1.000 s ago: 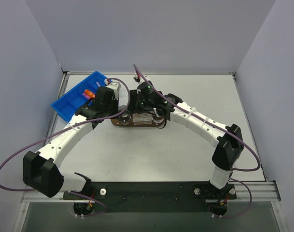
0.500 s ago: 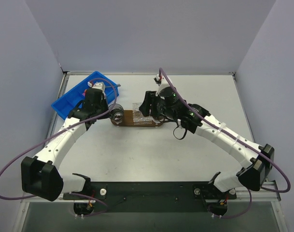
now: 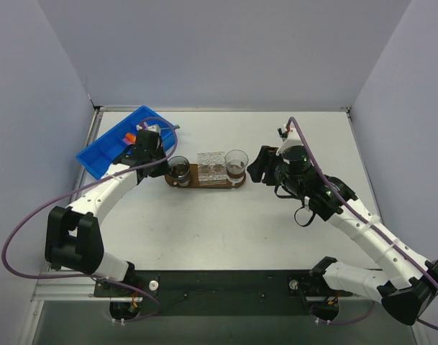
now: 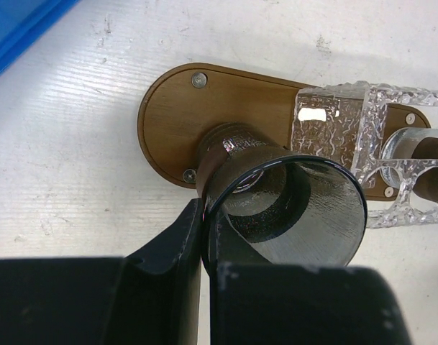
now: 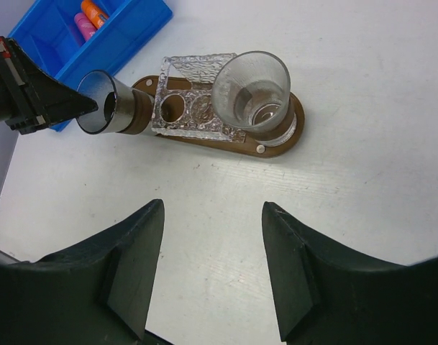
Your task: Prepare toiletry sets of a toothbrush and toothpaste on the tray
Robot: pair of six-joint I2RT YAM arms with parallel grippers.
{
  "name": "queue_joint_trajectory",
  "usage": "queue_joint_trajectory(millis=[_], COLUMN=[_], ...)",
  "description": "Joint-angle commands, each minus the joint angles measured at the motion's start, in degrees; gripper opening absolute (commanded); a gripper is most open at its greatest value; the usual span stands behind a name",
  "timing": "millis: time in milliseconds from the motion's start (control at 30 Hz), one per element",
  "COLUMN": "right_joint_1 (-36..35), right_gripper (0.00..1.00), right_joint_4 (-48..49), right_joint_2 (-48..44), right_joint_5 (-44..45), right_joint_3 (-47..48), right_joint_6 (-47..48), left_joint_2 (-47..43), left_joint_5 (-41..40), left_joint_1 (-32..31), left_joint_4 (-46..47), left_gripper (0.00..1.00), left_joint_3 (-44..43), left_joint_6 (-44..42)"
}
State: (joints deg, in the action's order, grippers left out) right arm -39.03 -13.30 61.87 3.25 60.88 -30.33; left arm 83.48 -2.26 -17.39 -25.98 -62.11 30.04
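Observation:
The dark-brown tray (image 3: 204,181) lies mid-table. A smoky dark cup (image 4: 290,208) stands on its left end, tilted, and my left gripper (image 4: 204,230) is shut on its rim, one finger inside and one outside. In the top view that gripper (image 3: 166,167) sits just left of the dark cup (image 3: 179,169). A clear cup (image 5: 251,90) stands on the tray's right end. My right gripper (image 5: 211,208) hangs open over bare table to the right of the tray (image 5: 276,144), holding nothing. An orange toothpaste tube (image 5: 96,11) lies in the blue bin, with the toothbrush showing only as a pink shape (image 5: 83,26) beside it.
A textured clear holder (image 3: 211,165) with round holes stands on the tray between the two cups. The blue bin (image 3: 107,154) sits at the back left, close behind my left gripper. Grey walls enclose the table at the back and sides.
My right gripper has opened, let go of the clear cup on the tray's right end and drawn back to the right. My left gripper stays shut on the dark cup's rim.

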Motion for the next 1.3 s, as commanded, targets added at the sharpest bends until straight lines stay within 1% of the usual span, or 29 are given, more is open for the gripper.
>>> queue_joint_trajectory(millis=[0,100,233,367,567,1267], right_joint_1=[1.1,1.4,1.6,1.5,1.8,1.8], right_gripper=[0.52,0.52,0.52,0.52,0.52,0.53], right_joint_4=[-1.6,-2.1,-2.8,-3.6,-3.8,-4.5], right_joint_2=[-3.1,-3.8,-3.9,-4.1,-4.4,-4.4], right_joint_5=[1.4,1.5,1.5,1.5,1.7,1.8], right_joint_3=[-1.6,-2.3,-2.8,-3.2,-3.9,-4.7], right_joint_6=[0.1,0.2,0.3,0.4,0.4,-0.3], left_joint_2=[0.4,0.8,2.0,4.6,6.8,10.2], left_joint_5=[1.3,0.6,0.1,0.4,0.9,1.5], left_joint_1=[0.2,0.1,0.0,0.0,0.0,0.0], left_joint_4=[5.2,5.2,4.8,2.0,0.2,-2.5], left_gripper=[0.0,0.0,0.0,0.0,0.0,0.0], left_joint_3=[-5.1,-5.5,-8.1,-11.1,-13.0,-15.7], left_joint_6=[1.9,2.2,1.3,-0.3,-1.7,-4.2])
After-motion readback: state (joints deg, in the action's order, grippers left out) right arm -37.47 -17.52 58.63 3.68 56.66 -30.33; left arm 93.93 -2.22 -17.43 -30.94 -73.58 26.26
